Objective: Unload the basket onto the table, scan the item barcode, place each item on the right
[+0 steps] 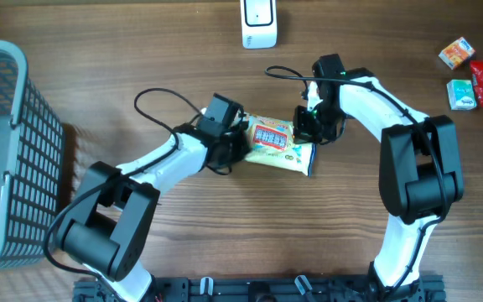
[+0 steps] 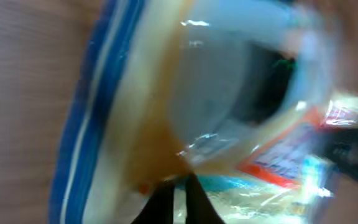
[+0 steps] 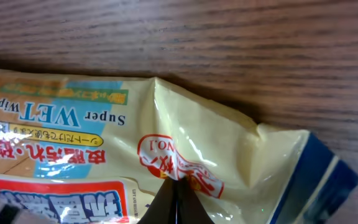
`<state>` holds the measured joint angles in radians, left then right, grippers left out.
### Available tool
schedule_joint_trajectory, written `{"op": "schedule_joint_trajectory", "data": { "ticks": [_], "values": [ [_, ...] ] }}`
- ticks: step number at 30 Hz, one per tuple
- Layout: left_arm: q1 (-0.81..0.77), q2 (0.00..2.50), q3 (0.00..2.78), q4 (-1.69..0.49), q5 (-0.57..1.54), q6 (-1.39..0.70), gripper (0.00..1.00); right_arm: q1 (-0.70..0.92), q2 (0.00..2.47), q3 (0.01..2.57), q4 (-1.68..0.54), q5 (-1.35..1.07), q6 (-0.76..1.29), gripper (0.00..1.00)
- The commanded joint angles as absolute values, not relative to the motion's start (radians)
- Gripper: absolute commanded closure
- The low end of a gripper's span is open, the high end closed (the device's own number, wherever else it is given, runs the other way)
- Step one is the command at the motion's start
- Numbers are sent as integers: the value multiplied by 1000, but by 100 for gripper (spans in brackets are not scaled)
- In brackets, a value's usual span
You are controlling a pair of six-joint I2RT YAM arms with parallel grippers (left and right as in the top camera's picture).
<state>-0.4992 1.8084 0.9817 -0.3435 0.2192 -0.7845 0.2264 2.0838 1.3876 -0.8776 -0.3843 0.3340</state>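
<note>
- Currently, at the far left, the wire basket (image 1: 7, 151) stands well apart from the work and plays no part in the grip.
- My left gripper (image 1: 240, 141) is closed narrow, moving quickly over the left part of the wet-wipe pack (image 1: 282, 144). The left wrist view is blurred, so whether the tips have any bite on the film, and how deep, cannot be read.
- The pack lies at the table centre between my two grippers, printed face up (no barcode shows in any view). Beyond it, at the far edge, stands a white device I take to be the scanner (image 1: 258, 25), apart from the pack.
- Handling, as judged: a light, soft pouch with glossy film, likely slippery. Expect sagging and creasing if it is carried by one end. Grip the flat sealed ends, not the padded middle.
- My right gripper (image 1: 309, 127) is closed narrow on the crinkled film near the pack's right end, beside the blue edge.
</note>
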Motion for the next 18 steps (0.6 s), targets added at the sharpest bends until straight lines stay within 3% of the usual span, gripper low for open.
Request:
{"op": "schedule_joint_trajectory", "data": {
  "ticks": [1, 3, 7, 12, 18],
  "values": [
    [-427, 1825, 958, -518, -242, -794, 96, 228, 2162, 1319, -828, -236, 318, 96],
    [-390, 1799, 972, -624, -366, -794, 96, 228, 2163, 1315, -820, -237, 318, 96],
    [-369, 1690, 1060, -735, -386, -794, 96, 228, 2163, 1315, -820, -237, 318, 96],
    [-376, 1544, 1087, -550, 54, -794, 96, 228, 2163, 1315, -818, -237, 319, 96],
    [-435, 1728, 1066, -282, 223, -880, 96, 228, 2163, 1315, -817, -237, 322, 96]
  ]
}}
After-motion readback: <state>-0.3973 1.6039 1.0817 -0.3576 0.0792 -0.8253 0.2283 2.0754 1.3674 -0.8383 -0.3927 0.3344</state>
